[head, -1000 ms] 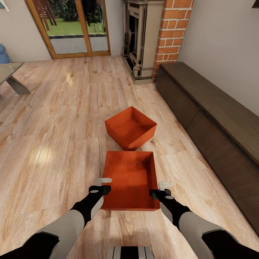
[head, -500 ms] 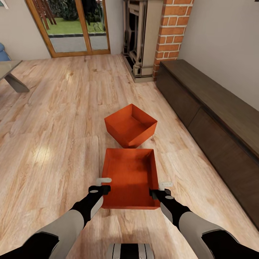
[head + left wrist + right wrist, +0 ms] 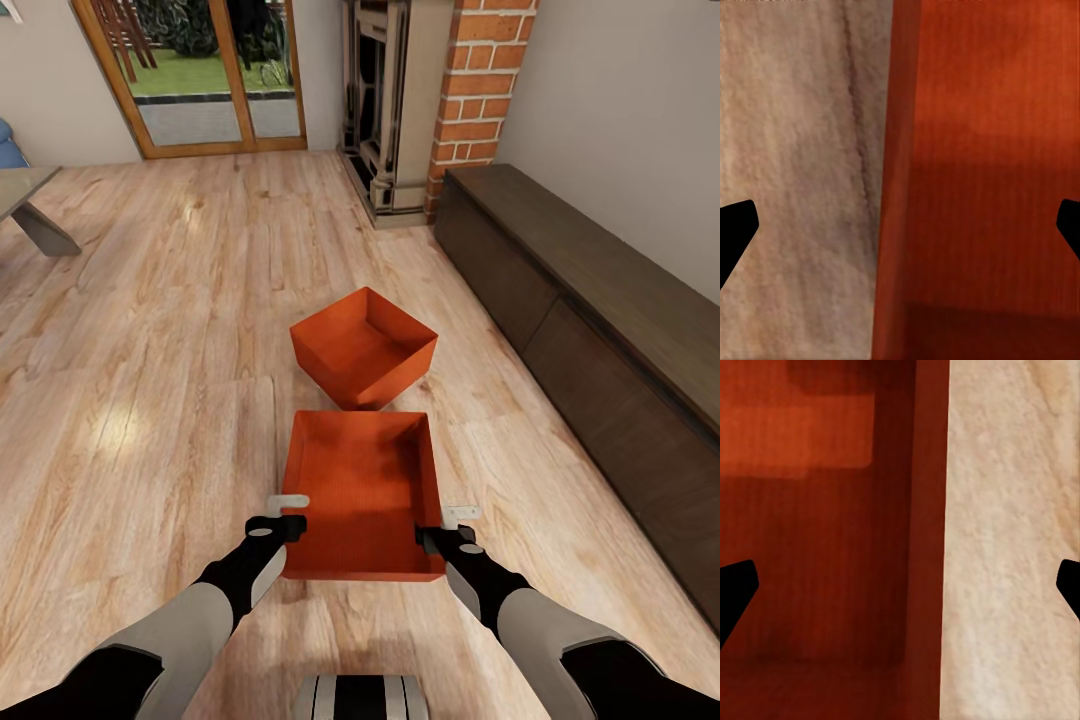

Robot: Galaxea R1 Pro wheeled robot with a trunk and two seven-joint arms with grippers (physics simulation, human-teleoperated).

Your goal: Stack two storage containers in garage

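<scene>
Light wood plank floor [image 3: 150, 400], living room. Long low dark-wood cabinet [image 3: 600, 330] along right wall; red-brick fireplace column [image 3: 475, 90] beyond; glazed wooden door [image 3: 195, 80] at far wall.

Near storage container [image 3: 362, 495], orange-red, open-topped, flat on planks, square to robot. Far storage container [image 3: 363, 347], same kind, turned diagonal, just beyond the near one, corner close to its far rim.

Left claw [image 3: 290, 512] spread wide astride near container's left wall, wall edge between fingers in left wrist view. Right claw [image 3: 452, 525] likewise spread astride right wall. Nothing gripped.
</scene>
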